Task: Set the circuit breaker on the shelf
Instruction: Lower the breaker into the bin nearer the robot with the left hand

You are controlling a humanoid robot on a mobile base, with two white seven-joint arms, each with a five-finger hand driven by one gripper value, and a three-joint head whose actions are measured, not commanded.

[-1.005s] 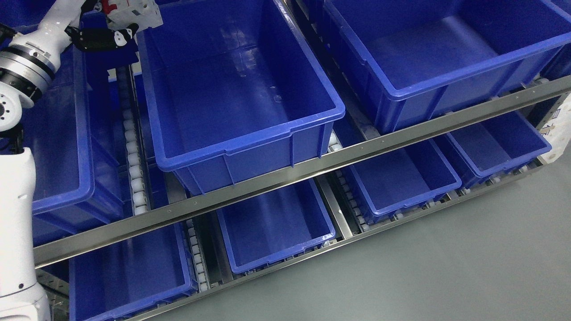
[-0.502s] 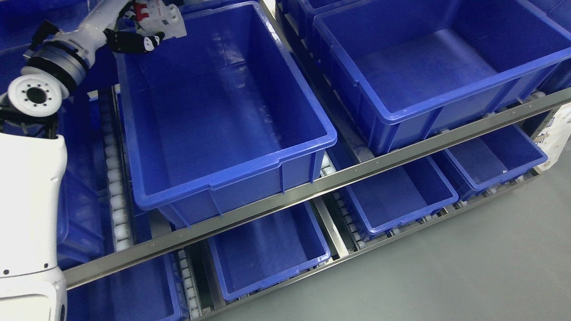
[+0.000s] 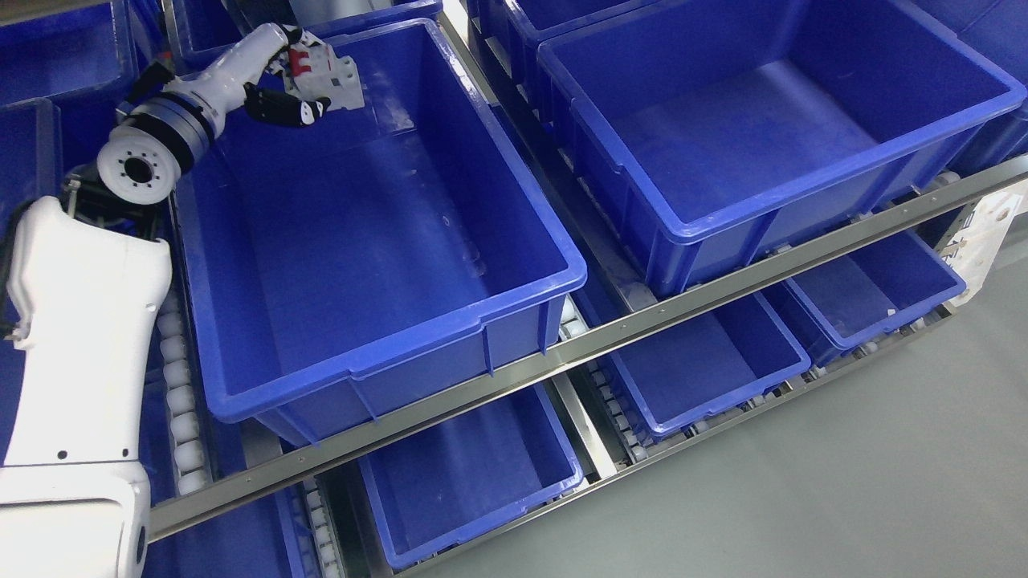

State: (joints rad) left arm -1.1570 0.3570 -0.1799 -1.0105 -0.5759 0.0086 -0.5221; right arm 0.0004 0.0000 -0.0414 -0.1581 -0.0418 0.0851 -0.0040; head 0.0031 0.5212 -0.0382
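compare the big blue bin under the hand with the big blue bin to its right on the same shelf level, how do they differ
The left bin has the left hand over its far left corner, holding the circuit breaker; the right bin has nothing above it. The left bin shows whole, while the right bin's far end runs off the picture's top. Both are blue, open-topped, empty, and sit behind the steel rail.

This is a warehouse or factory stockroom, with open blue plastic bins sitting in rows on a two-tier steel flow rack (white rollers run between the lanes) above a plain grey floor.
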